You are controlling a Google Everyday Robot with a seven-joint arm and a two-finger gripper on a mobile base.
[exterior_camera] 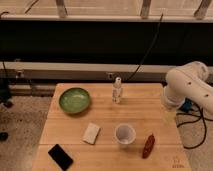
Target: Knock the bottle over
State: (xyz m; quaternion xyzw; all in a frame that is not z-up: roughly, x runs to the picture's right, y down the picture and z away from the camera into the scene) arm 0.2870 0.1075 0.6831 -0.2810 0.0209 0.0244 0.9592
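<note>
the room's back side is a wide dark wall band (75,42) under a row of window frames, with a pale rail (60,67) running along its foot. a black cable (150,45) slants down across the band toward the rail. the speckled floor (20,120) shows to the left and right of the furniture.

a light wooden table (105,115) fills the lower middle, its planks running left to right.

the white robot arm (190,87) bulks in from the right, over the table's right edge. the gripper (169,116) hangs below it, pale and faint, high above the table's right margin and well apart from everything on the wood. whether it is parted or closed cannot be made out.

a green bowl (74,100) sits at the back left. a white paper cup (124,134) stands upright, mouth up, near the front centre. a flat black object (60,156) lies at the front left corner. a white block (91,133) lies between it and the cup. a dark reddish-brown elongated object (148,145) lies just right of the cup.

the bottle (117,90), slim and whitish with a white cap, stands upright at the back centre of the table, right of the bowl and behind the cup, touching nothing.
</note>
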